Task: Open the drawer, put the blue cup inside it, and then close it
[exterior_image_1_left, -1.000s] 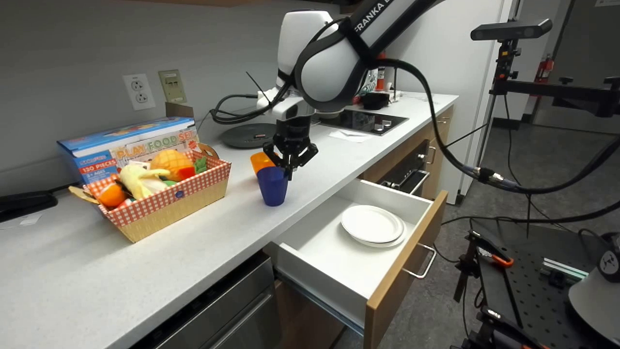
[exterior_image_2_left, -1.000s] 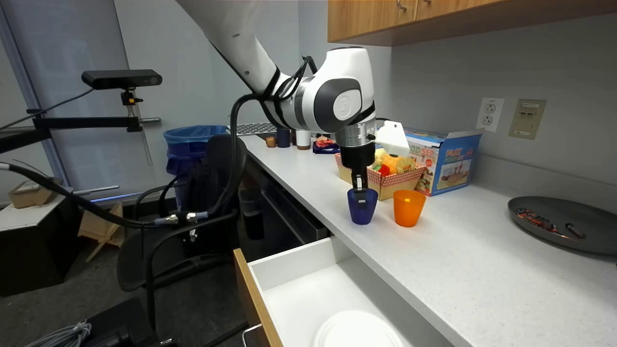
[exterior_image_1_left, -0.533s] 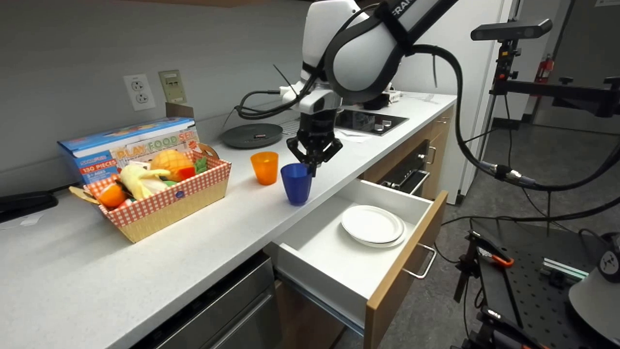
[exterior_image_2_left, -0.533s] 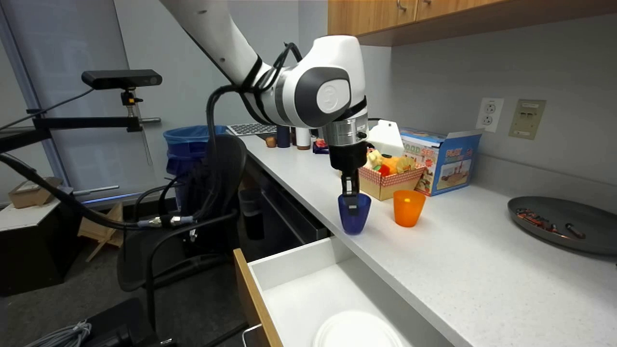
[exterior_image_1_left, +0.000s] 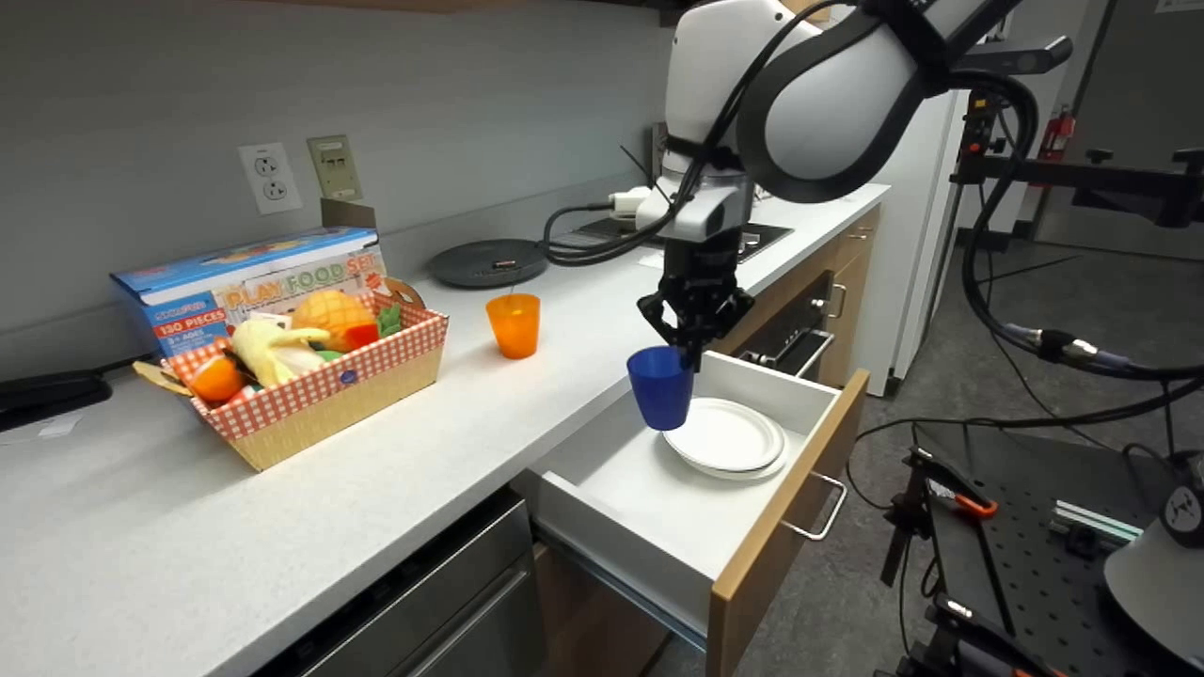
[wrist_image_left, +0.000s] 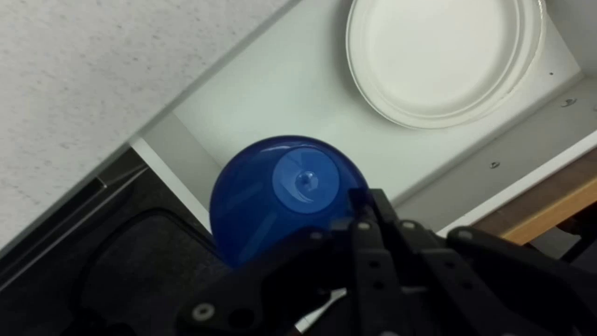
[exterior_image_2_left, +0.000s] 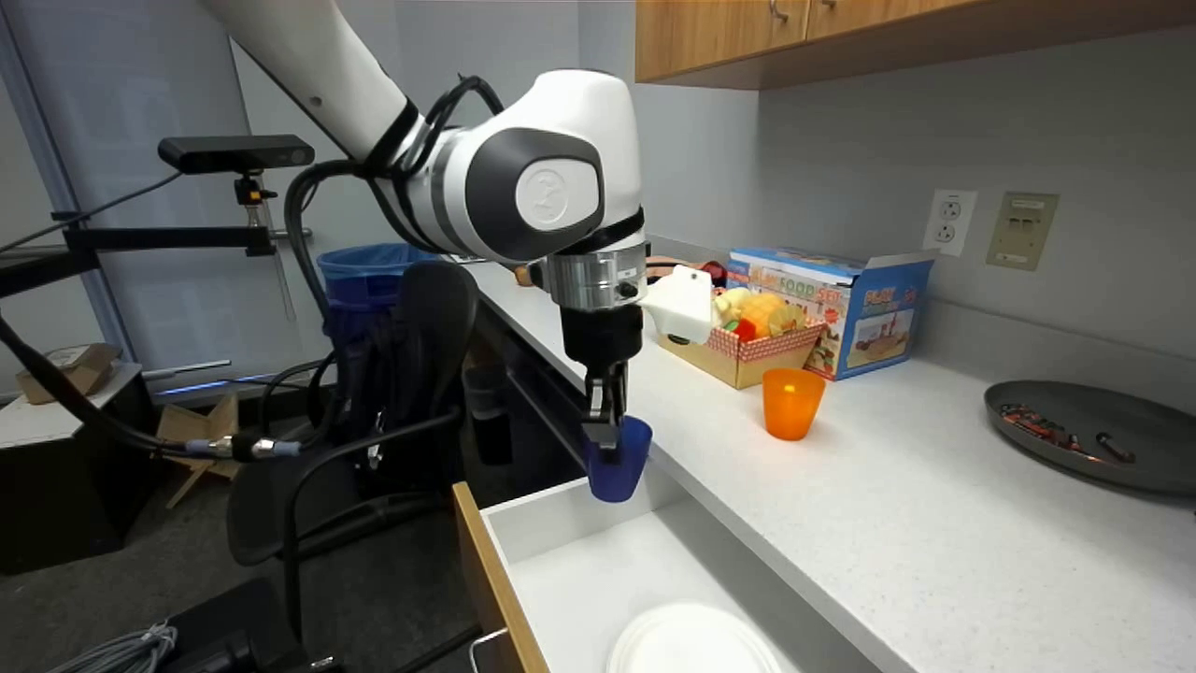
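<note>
Here my hand (wrist_image_left: pixel 370 203) gripped the blue cup (wrist_image_left: pixel 298 186); in the wrist view, drawer (wrist_image_left: pixel 275 102) floor spread at twelve o'clock, bench (wrist_image_left: pixel 107 79) edge at ten.

Orange cup (exterior_image_1_left: pixel 514 325) stands on counter (exterior_image_1_left: pixel 235 536); toy food (exterior_image_1_left: pixel 275 352) fills basket (exterior_image_1_left: pixel 339 402), play-food box (exterior_image_1_left: pixel 254 271) beside it; dark tray (exterior_image_2_left: pixel 1149 422) holds small items (exterior_image_2_left: pixel 1039 426); white plates (exterior_image_1_left: pixel 722 436) stacked.

In an exterior view, the white-and-grey robot arm (exterior_image_2_left: pixel 500 178) slants from upper left to centre, its black two-fingered gripper (exterior_image_2_left: pixel 606 443) pointing down, jaws pinched close.
</note>
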